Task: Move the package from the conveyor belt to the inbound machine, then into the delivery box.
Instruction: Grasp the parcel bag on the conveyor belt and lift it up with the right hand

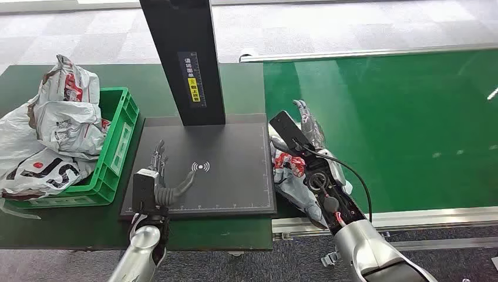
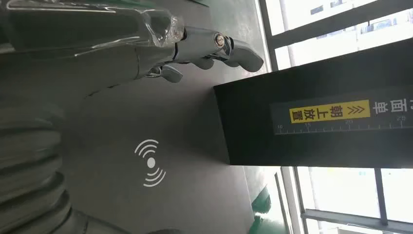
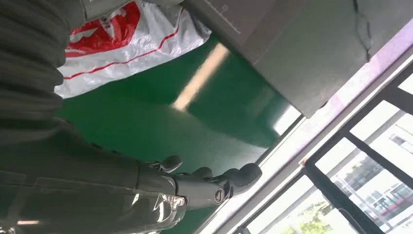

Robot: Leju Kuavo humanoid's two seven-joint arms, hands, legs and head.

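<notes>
**Robot hands at the inbound machine, package at belt edge**

Left robot hand lies over the 7 o'clock part of the inbound machine's dark plate, fingers spread and released, grasping nothing. In the left wrist view its fingers stretch out flat above the plate, beside the white wireless symbol. The black upright column rises from the plate's 12 o'clock edge and carries a yellow label.

Right robot hand reaches over the green conveyor belt, just past the plate's 3 o'clock edge. Its fingers are extended and apart over the belt, nothing between them.

Package, a grey and white mailer with red print, lies on the belt's edge against the plate's 3 o'clock side, directly under the right forearm. Contact between arm and package: cannot tell.

Green delivery box sits on the dark surface at 9 o'clock of the plate, heaped with grey mailers, some spilling over its far side.
</notes>
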